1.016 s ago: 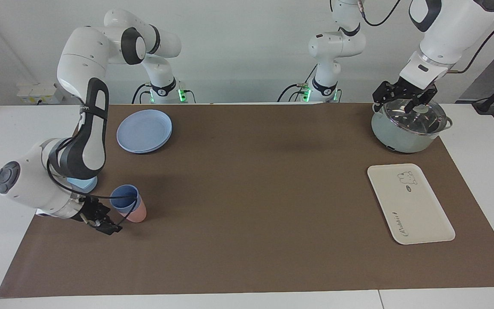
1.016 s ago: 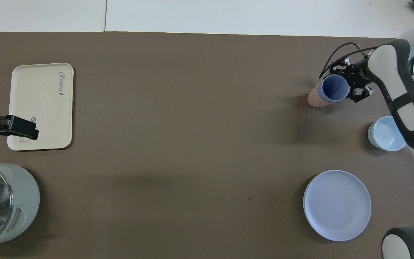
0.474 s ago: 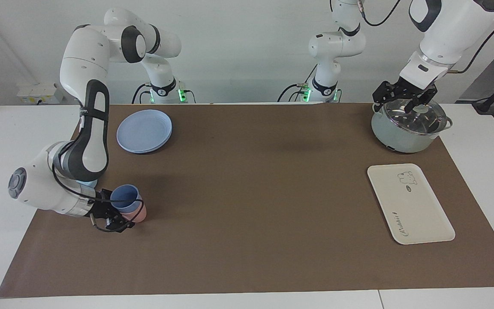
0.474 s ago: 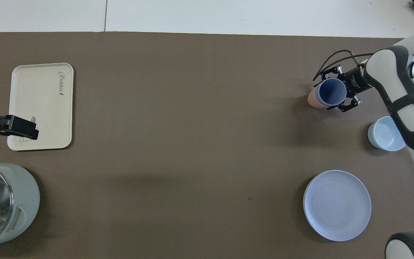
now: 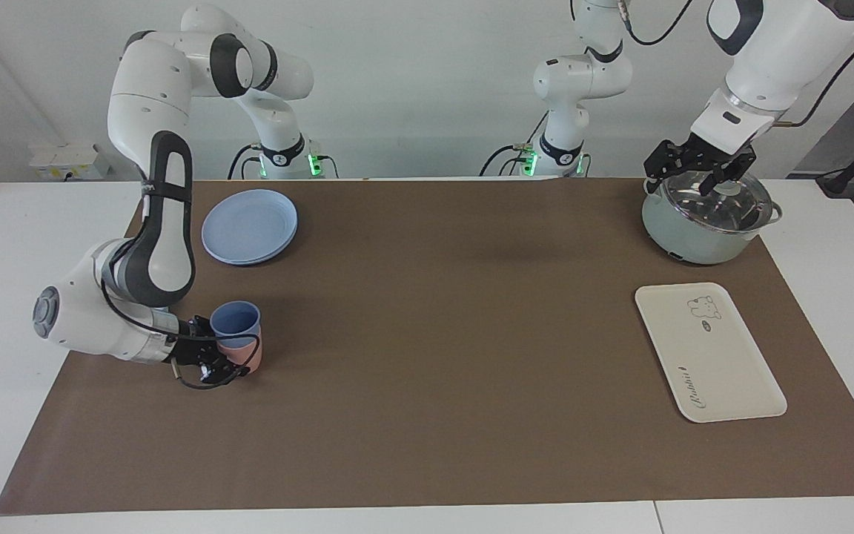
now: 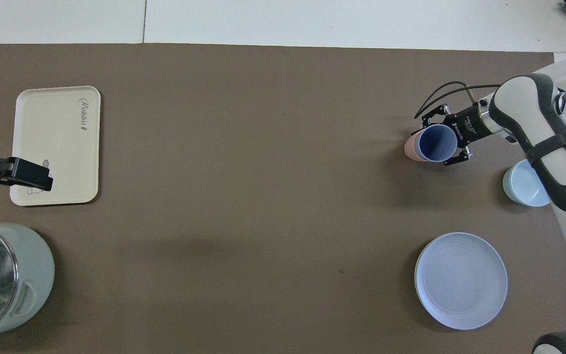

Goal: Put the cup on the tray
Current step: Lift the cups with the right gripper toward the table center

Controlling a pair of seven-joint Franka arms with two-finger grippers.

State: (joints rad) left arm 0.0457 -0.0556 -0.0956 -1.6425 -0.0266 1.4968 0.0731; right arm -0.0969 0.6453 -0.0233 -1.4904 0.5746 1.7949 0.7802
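Beside the light-blue bowl (image 6: 526, 184), the right claw (image 5: 225, 354) grips the cup (image 5: 235, 321), nested in a pink tumbler (image 5: 243, 354).

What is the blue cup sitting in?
The blue cup is nested in a pink cup, gripped by the right gripper. The blue cup's lower part is hidden inside.

A: any text readable in these pics?

B: only one thing tbh. The cream tray (image 6: 57, 142) has script lettering near one short edge, looks like "Rabbit", plus a lil bear drawing by the other end. Tiny label under the bear, can't read it.
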